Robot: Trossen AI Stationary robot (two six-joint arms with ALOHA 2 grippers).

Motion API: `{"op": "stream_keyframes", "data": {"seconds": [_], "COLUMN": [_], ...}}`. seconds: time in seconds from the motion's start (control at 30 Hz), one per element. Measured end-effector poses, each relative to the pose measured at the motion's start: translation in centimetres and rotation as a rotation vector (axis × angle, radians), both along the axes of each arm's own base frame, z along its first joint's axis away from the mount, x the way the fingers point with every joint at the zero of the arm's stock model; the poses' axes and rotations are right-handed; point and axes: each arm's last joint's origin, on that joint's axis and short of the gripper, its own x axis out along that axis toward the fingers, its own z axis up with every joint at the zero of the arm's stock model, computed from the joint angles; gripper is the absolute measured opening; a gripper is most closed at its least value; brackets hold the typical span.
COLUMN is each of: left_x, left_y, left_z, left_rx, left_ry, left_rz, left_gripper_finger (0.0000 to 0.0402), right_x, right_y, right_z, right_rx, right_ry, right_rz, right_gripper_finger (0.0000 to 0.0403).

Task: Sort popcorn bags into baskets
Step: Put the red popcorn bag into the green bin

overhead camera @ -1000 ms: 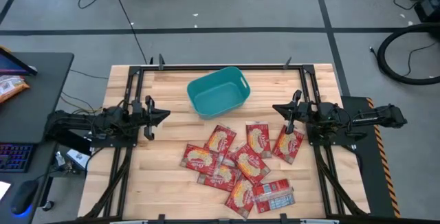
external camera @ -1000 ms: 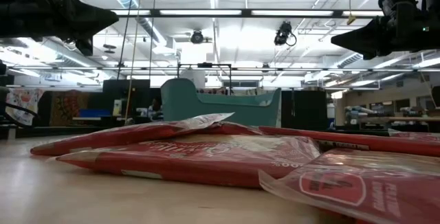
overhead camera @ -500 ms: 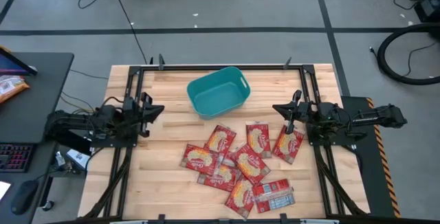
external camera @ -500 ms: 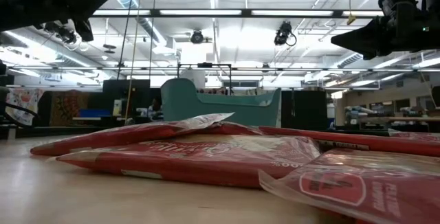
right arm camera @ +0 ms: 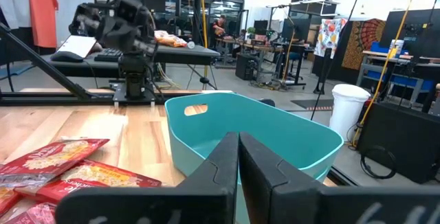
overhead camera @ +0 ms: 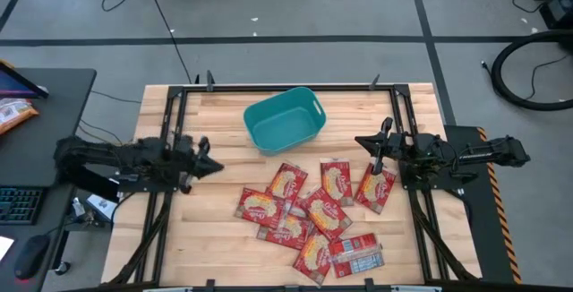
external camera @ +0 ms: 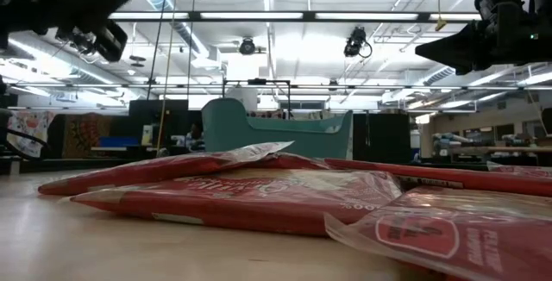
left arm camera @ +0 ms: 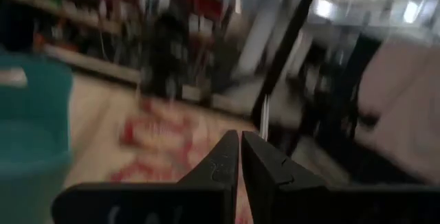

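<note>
Popcorn bags are seen from above lying in a loose overlapping heap on the near half of the counter, most with the red face up and one, at the near right edge of the heap, with its grey-white back up. The teal basket is set beyond the heap near the far edge and appears empty, so sorting is judged not yet begun. The left hand is held above bare wood, well apart from the heap, pointing toward it, apparently in approach. The right hand is parked at the counter's right side, just beside the rightmost bag, and nothing is carried by it.

At counter height the bags are shown flat and stacked, with the basket behind them; both arms are kept high above the counter, clear of the packets.

In the left wrist view the left hand is seen clenched, fingers together with nothing between them, aimed at the blurred red bags; the basket wall shows at one side.

In the right wrist view the right hand is likewise clenched on nothing and faces the basket, with bags lying beside it on the counter.
</note>
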Motion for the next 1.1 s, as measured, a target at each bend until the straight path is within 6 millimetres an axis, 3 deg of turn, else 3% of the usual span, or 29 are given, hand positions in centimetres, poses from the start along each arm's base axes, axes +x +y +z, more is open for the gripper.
{"op": "stream_keyframes", "data": {"seconds": [0.23,0.53,0.8,1.1], "left_x": [1.9,2.8,5.5,9.3], "left_y": [-2.0,-4.6,-6.9,-10.7], "left_z": [-1.8,-5.1,-4.1,-3.9], "left_rx": [0.076,0.116,0.293,0.493], "left_ry": [0.205,0.463,0.676,0.768], "left_rz": [-0.048,-0.002,0.032,-0.001], "left_gripper_finger": [0.0025,0.0025,0.0039,0.0122], "right_x": [0.0,0.0,0.0,0.0], "right_y": [0.0,0.0,0.0,0.0], "right_z": [0.0,0.0,0.0,0.0], "right_rx": [0.0,0.0,0.0,0.0], "right_ry": [0.0,0.0,0.0,0.0], "right_rz": [0.0,0.0,0.0,0.0], "right_gripper_finger": [0.002,0.002,0.002,0.002]}}
